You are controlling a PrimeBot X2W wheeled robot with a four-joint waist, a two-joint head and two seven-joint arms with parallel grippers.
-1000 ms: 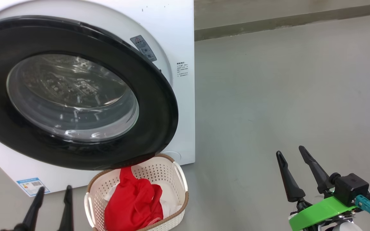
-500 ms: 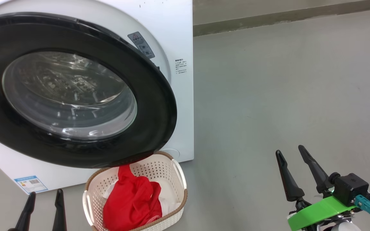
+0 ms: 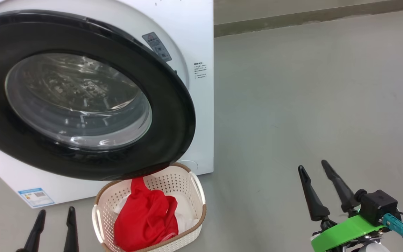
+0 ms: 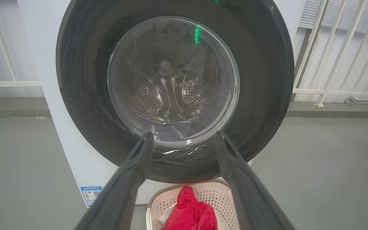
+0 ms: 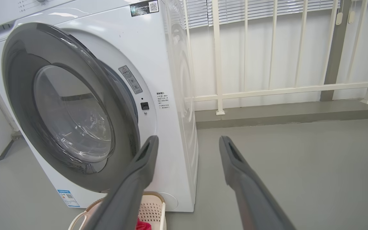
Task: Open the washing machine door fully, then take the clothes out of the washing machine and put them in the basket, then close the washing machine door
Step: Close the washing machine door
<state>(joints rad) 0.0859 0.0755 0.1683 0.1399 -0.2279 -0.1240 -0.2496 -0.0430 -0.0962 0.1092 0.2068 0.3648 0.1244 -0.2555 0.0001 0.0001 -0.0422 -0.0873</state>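
One big round washing machine door (image 3: 173, 115) fills the upper left of my head view: a wide glossy black rim around bulging clear glass, through which I see the perforated steel drum (image 4: 171, 92). It stands slightly ajar, its right edge off the front of the white washing machine (image 3: 194, 42) and its lower rim overhanging the basket (image 3: 198, 191). The basket sits on the floor just before the machine's lower right corner. It is cream and perforated with a brown rim, and the clothes (image 3: 145, 217) lie in it, bright red over white. My left tool (image 3: 56, 211) hangs low just left of the basket, fingers moderately apart and empty. My right tool (image 3: 312, 165) is well off to the right over bare floor, likewise apart and holding nothing. The floor (image 3: 310, 87) is smooth grey, and a white railing (image 5: 217, 64) runs behind. Since a second ago the head view has shifted a little. Door, basket and clothes lie as before, but my left tool's tip, then over the blue label (image 3: 35, 197), now shows below it
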